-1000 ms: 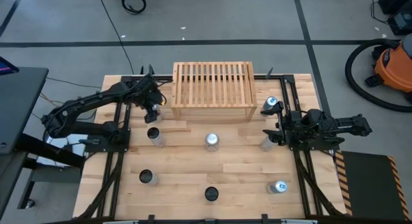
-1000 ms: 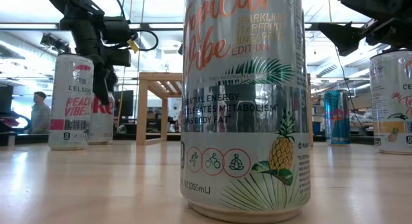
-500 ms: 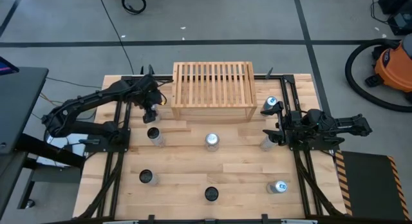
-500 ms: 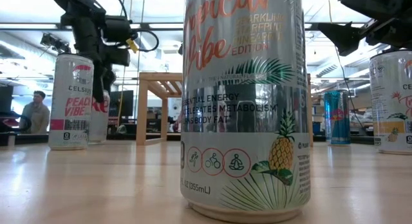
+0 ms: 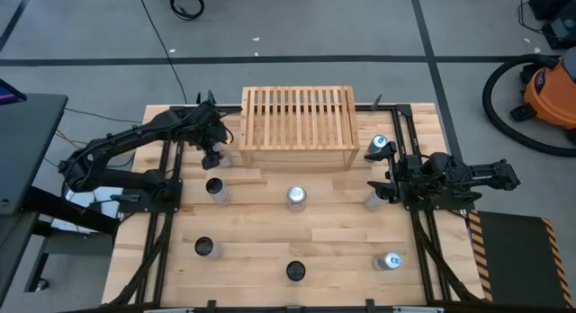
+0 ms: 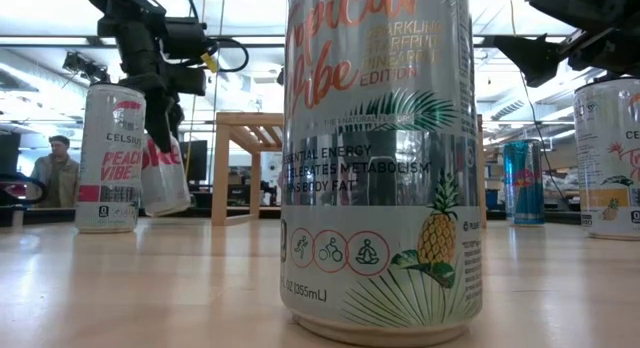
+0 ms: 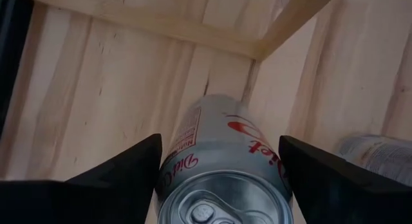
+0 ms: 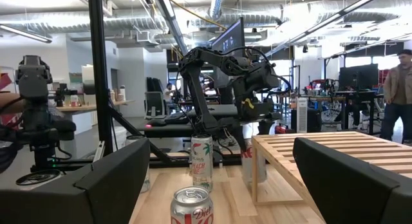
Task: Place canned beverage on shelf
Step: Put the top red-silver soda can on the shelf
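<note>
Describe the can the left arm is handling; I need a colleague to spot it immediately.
Find the wooden shelf at the table's far edge, then look just off its left end. There the left pincer grips a silver Diet Coke can with red lettering, tilted and lifted off the table, unlike the upright cans nearby.

My left gripper (image 5: 213, 154) grips a tilted silver-and-red Diet Coke can (image 7: 222, 166), lifted at upper left beside the slatted light-wood shelf (image 5: 298, 126), upper centre.

Probably a robotics lab: exposed ceiling ducts (image 8: 58, 18), monitors (image 8: 357, 76), more robot arms (image 8: 222, 69).
</note>
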Tool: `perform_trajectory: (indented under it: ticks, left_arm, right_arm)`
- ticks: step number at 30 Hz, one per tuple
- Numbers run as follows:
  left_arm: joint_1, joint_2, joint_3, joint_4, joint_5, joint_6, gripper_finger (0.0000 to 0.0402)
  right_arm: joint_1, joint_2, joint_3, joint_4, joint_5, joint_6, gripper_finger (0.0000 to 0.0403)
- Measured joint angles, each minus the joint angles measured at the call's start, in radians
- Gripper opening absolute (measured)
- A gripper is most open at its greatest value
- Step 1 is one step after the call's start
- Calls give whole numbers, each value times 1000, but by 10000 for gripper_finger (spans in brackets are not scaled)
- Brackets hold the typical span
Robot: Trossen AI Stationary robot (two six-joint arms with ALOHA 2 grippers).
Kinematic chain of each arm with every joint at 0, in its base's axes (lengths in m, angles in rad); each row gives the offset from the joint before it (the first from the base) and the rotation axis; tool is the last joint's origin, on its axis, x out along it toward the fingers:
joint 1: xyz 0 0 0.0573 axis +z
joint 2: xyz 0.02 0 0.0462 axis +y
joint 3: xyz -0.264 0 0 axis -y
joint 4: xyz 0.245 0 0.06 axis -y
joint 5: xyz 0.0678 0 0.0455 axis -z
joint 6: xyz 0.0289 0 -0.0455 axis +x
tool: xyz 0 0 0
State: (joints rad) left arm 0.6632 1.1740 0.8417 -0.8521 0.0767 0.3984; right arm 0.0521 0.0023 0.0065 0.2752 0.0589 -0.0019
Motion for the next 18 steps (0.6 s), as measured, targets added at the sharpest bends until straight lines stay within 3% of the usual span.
perform_trajectory:
  ticks: [8,18]
  left_arm:
    - [0,-1,0,-13,-57,8,289]
    - [0,-2,1,-43,-57,6,285]
  right_arm:
    - [0,0,0,0,0,0,393]
    - [0,0,0,0,0,0,393]
